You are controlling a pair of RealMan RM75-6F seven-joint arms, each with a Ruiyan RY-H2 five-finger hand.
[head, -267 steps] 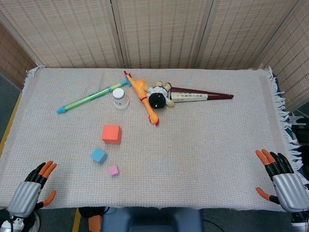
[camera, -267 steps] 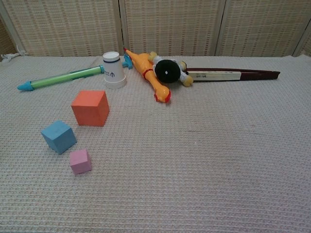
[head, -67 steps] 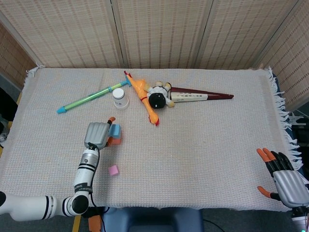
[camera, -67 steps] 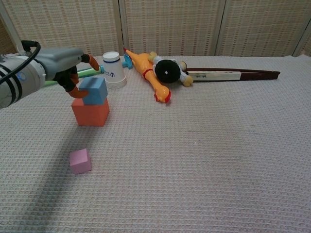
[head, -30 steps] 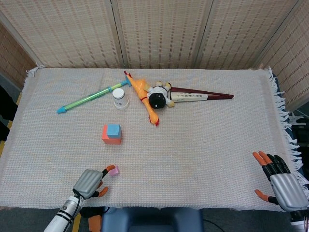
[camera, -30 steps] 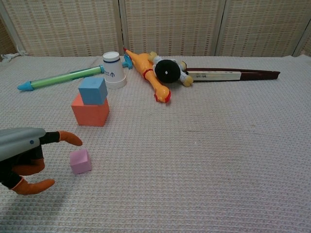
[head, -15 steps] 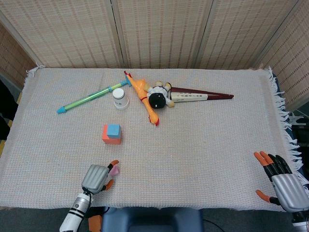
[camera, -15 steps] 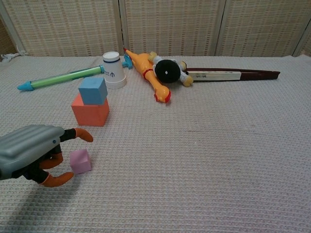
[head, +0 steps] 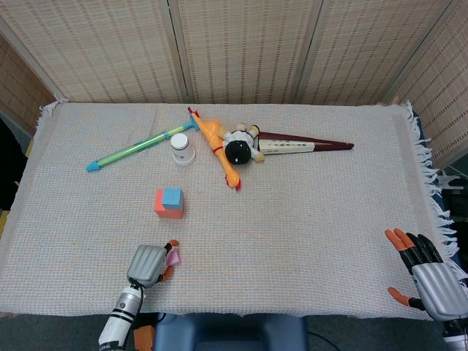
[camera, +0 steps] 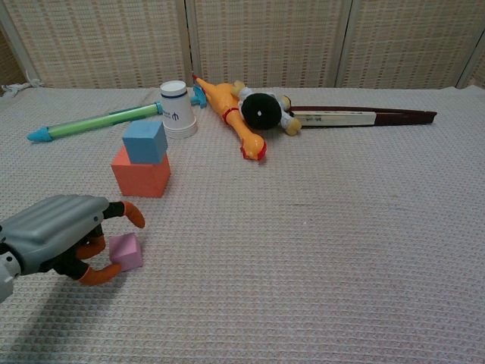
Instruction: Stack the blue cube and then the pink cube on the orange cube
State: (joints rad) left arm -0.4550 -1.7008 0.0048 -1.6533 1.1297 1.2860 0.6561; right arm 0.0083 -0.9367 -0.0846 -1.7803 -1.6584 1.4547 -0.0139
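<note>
The blue cube [head: 171, 196] [camera: 145, 141] sits on top of the orange cube [head: 167, 210] [camera: 140, 177] left of the table's middle. The small pink cube [head: 175, 256] [camera: 126, 252] rests on the cloth near the front edge. My left hand [head: 150, 265] [camera: 62, 235] is right beside it on its left. Its thumb curls along the cube's near side and a finger arches over the far side, but the fingers have not closed on it. My right hand [head: 430, 280] hovers at the front right corner with fingers spread and nothing in it; the chest view does not show it.
At the back lie a green and blue stick [head: 135, 150], an upturned white cup [head: 182, 148], a rubber chicken [head: 221, 153], a small black-headed doll [head: 240, 150] and a long dark red fan-like item [head: 307, 146]. A woven cloth [head: 307, 219] covers the table.
My left hand placed the blue cube on the orange one, pulled back, then came in at the pink cube; over the last half second its fingers curled closer around the cube. The right hand stayed put.
</note>
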